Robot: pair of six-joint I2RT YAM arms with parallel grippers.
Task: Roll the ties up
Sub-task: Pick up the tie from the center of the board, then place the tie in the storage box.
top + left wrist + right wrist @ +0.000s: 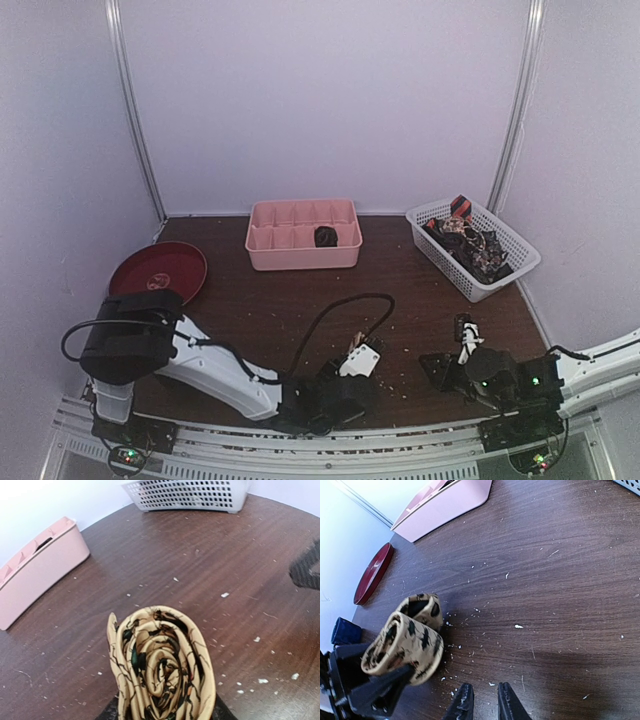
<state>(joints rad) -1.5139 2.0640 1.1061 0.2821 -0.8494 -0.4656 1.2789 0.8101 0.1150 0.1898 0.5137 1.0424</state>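
Currently the rolled tan tie (161, 666) sits inside the left end effector (355, 372).

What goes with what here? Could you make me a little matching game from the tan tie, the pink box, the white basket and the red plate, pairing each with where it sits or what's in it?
Things:
1. tan tie
2. pink box
3. white basket
4. red plate

Places and states:
A. back left
B. near the front, rolled into a spiral
C. back middle, one dark roll inside
D. back right, heaped with loose ties

Pairs: 1-B, 2-C, 3-D, 4-A
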